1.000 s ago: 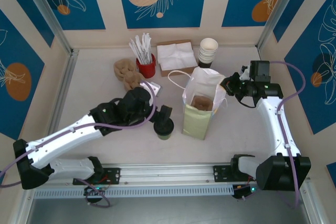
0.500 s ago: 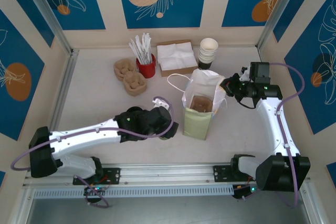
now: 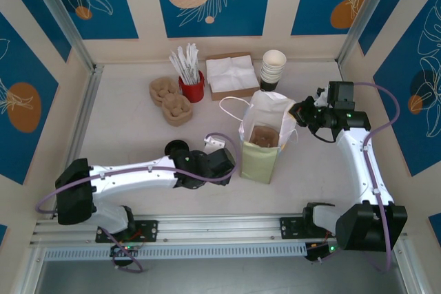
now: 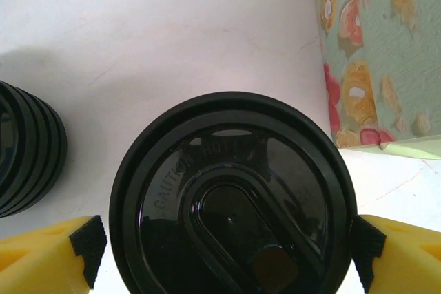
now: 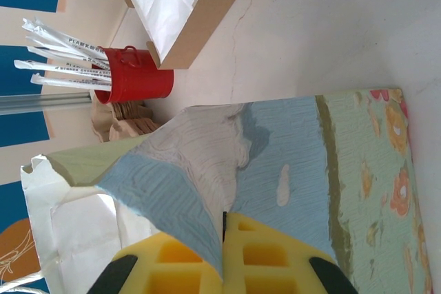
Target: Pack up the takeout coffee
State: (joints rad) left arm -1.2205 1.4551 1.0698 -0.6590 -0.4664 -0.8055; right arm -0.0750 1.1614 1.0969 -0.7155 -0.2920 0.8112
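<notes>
- Seen from above, the left arm's wrist covers the takeout coffee [image 4: 231, 218]. The wrist camera looks straight down on its black lid, which hides the cup's sides, and the frame cuts off the near rim.
- The cup stands toward the counter's [image 3: 124, 135] front edge, about mid-width, just left of the paper bag's [image 3: 258, 163] foot, with a strip of bare surface between them.
- The left claw [image 4: 227, 247] is spread wide astride the lid, its black pads [image 4: 88, 244] right at the rim. Contact is hard to judge.
- The right claw [image 5: 224, 253] is pressed together on the bag's right-hand top rim, and the bag's mouth gapes.
- A ribbed black object [image 4: 27, 149], cut off at the frame's left, cannot be identified.
- Open counter runs from the left arm to the left edge. A red holder [image 3: 193, 89], napkin box [image 3: 231, 75] and stacked cups [image 3: 273, 68] line the back edge.
</notes>
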